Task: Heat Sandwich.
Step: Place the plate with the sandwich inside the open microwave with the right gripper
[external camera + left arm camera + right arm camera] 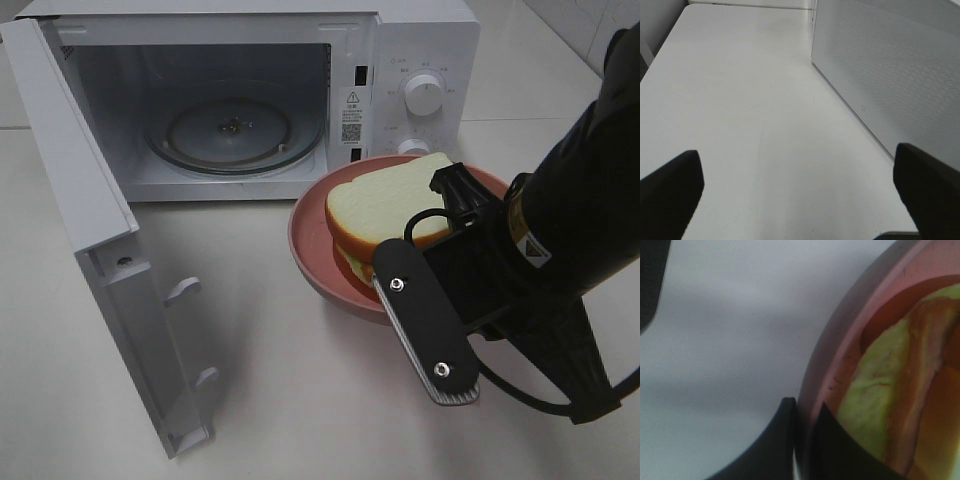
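**Black right hand (804,415) pinching round pink plate (310,215)**

Nearest, the right hand is closed on the plate's rim, one finger on either side. The white sliced-bread sandwich with tan crust (385,205) lies on that plate, which is held above the white surface (300,400). Just beyond stands the white microwave oven (420,60), its door (110,260) swung wide and its glass turntable (230,130) visible inside. The left hand (797,152) hangs spread over the surface near a white perforated panel (890,75).
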You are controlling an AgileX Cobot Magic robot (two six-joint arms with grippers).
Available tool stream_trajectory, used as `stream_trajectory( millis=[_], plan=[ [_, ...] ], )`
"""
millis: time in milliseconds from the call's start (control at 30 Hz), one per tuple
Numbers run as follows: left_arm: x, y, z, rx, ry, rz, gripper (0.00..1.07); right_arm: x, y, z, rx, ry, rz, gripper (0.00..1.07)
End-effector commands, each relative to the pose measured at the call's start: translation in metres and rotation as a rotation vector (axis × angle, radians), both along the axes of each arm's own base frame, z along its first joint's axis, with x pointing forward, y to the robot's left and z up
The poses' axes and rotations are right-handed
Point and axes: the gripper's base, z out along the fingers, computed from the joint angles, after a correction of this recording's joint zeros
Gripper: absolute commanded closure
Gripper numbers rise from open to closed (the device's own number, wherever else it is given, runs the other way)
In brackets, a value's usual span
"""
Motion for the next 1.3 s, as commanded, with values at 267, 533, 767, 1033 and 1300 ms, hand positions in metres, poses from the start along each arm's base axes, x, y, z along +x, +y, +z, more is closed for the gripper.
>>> stream_trajectory(
  millis=[267,533,767,1033,1300],
  plan=[
    [-0.002,-0.001,0.0,-0.003,-0.027,-0.001,0.09,0.002,0.003,0.002,0.019,0.002,0.181,1.07],
    [-0.002,-0.001,0.0,-0.003,-0.027,-0.001,0.09,0.012,0.0,0.002,0.054,-0.002,0.315,1.07],
    [-0.002,-0.001,0.0,-0.003,-0.027,-0.001,0.09,0.021,-0.008,0.0,0.088,0.017,0.311,1.07],
    [-0.002,-0.001,0.0,-0.003,-0.027,-0.001,0.09,0.026,-0.01,0.001,0.122,0.007,0.317,1.07],
    [-0.002,-0.001,0.0,-0.003,-0.027,-0.001,0.09,0.029,-0.008,-0.003,0.122,0.007,0.322,1.07]
  ],
)
